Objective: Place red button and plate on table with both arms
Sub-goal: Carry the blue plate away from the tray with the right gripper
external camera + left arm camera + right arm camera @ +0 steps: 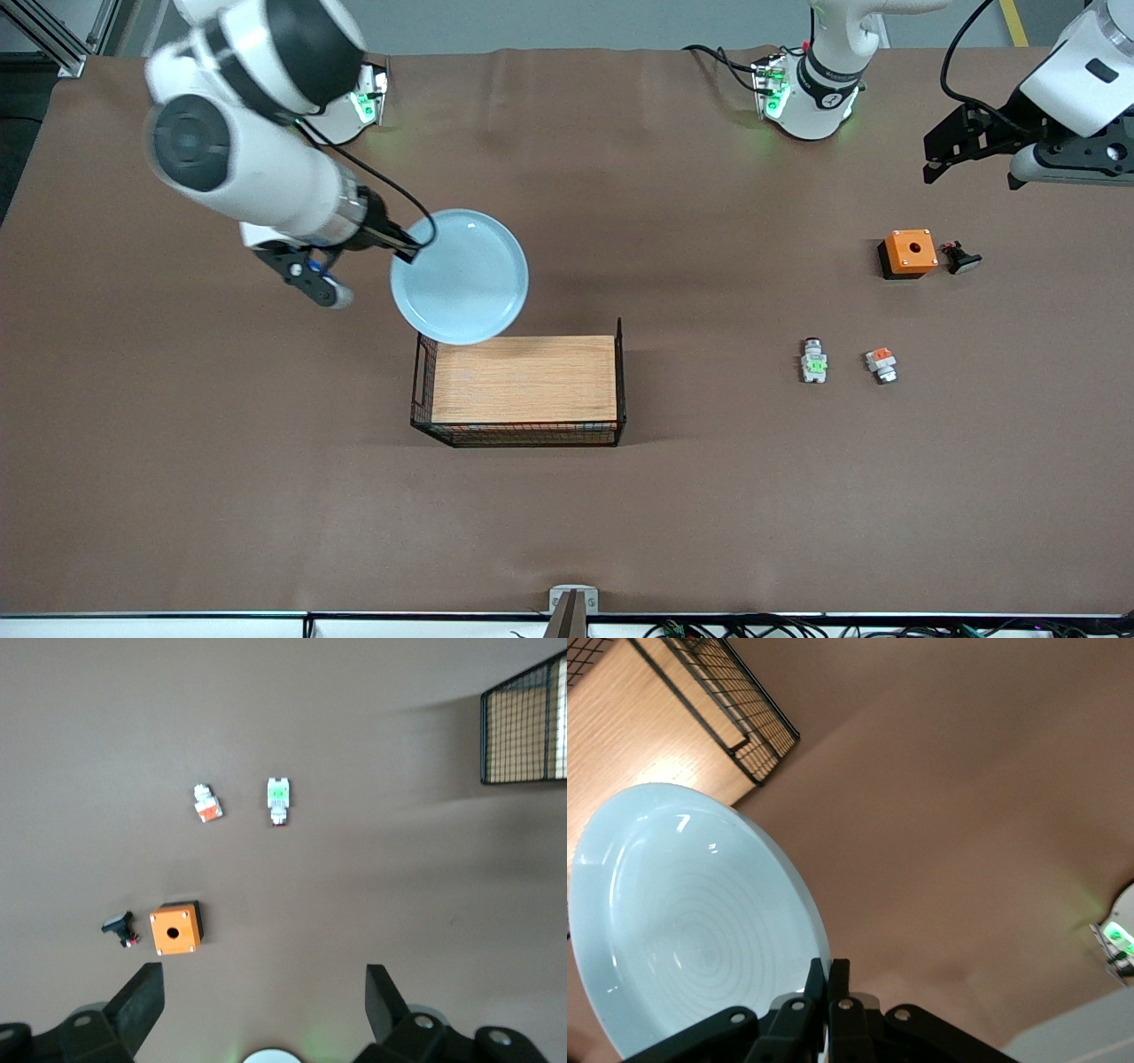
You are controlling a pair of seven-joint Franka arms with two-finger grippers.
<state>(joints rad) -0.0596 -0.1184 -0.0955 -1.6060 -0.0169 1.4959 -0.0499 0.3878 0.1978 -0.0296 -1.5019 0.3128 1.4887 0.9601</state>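
The pale blue plate (pixel 461 276) is held by its rim in my right gripper (pixel 409 252), which is shut on it; it hangs in the air over the brown table (pixel 709 496) and the farther corner of the wire tray. The right wrist view shows the plate (pixel 682 921) pinched between the shut fingers of the right gripper (pixel 829 970). A white-grey piece with a green mark lies on the table toward the left arm's end and also shows in the left wrist view (pixel 278 800). My left gripper (pixel 952 164) is open and empty, high over the table (pixel 264 979).
A wood-topped black wire tray (pixel 523 390) stands mid-table. A like piece with an orange-red mark (pixel 881 364) lies beside the green-marked one. An orange box with a hole (pixel 908 253) and a small black part (pixel 959 258) lie farther from the camera.
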